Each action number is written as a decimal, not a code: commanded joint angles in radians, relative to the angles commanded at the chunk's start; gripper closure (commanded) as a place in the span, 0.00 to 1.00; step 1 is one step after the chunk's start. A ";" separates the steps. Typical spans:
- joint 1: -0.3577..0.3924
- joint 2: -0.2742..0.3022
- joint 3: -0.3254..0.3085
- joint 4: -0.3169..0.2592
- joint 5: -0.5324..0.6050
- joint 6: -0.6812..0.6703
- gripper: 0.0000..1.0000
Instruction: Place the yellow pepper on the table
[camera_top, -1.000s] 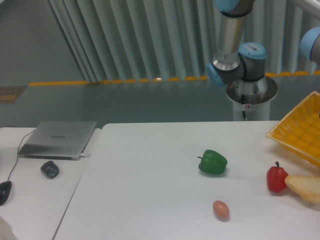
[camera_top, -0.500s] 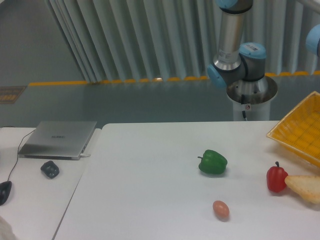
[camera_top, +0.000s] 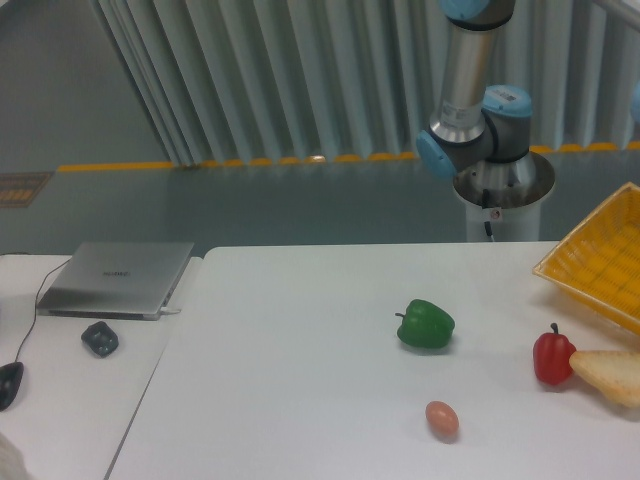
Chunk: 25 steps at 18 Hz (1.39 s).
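Note:
The yellow pepper is out of view. The white table (camera_top: 290, 370) fills the lower middle and right of the camera view. Only the arm's base and lower joints (camera_top: 478, 120) show, behind the table's far edge at the upper right. The gripper is out of the frame, so nothing of its fingers can be seen.
On the table lie a green pepper (camera_top: 426, 324), a red pepper (camera_top: 552, 357), an egg (camera_top: 442, 419) and a piece of bread (camera_top: 608, 376). A yellow basket (camera_top: 596, 262) sits at the right edge. A smaller desk at left holds a grey laptop (camera_top: 120, 277) and a mouse (camera_top: 8, 384).
The arm's upper links have shifted slightly to the right. The objects on the table have not moved.

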 joint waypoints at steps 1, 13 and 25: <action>0.009 -0.002 -0.002 0.000 -0.014 -0.008 0.00; 0.068 -0.014 -0.090 0.057 -0.193 -0.103 0.00; 0.072 -0.054 -0.097 0.072 -0.158 -0.147 0.00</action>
